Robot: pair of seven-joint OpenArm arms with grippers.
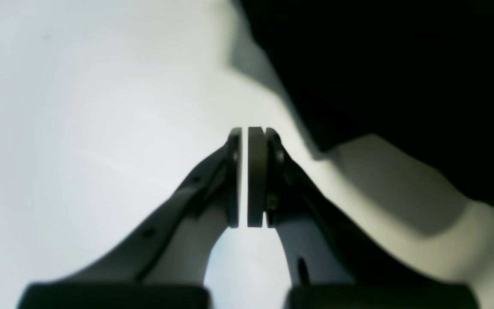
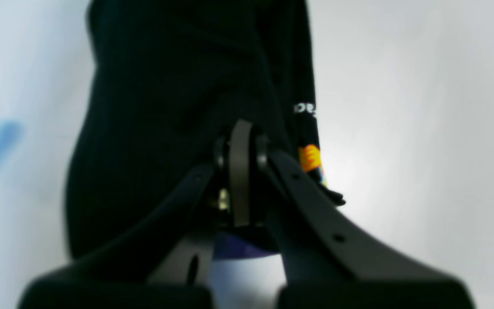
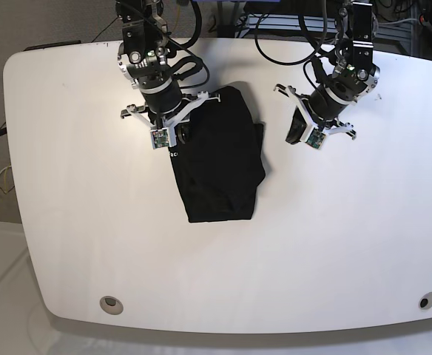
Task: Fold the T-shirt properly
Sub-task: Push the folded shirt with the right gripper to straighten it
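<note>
The right claw (image 2: 241,128) stands closest in its own wrist view, its jaws pressed together on nothing as it hovers above the T-shirt (image 2: 170,107) near the edge that carries the orange-and-white mark (image 2: 309,158); a strip of white lettering (image 2: 305,108) runs along that same edge a little farther out. Beyond the tips the shirt stretches away as a dark, narrow mass over the white table (image 2: 423,107). In the left wrist view the left claw (image 1: 251,131) is closed on nothing, its two pads (image 1: 256,176) nearly touching with only a sliver of light between them, poised above bare table (image 1: 79,128); the T-shirt (image 1: 401,64) lies farther off to the upper right of that view, apart from the tips, casting a soft shadow. From the base view, the front of the table (image 3: 223,281) lies bare except for two small round fittings (image 3: 111,302) near its front edge. Farther back, the T-shirt (image 3: 220,163) lies folded into a long, roughly rectangular bundle around the middle of the table, slanting from the front toward the back. The right claw (image 3: 160,137) hovers above the shirt's back-left corner on that view's left, while the left claw (image 3: 311,137) hangs just beside the shirt's right edge without touching it. Cables and equipment crowd behind the far edge of the table.
</note>
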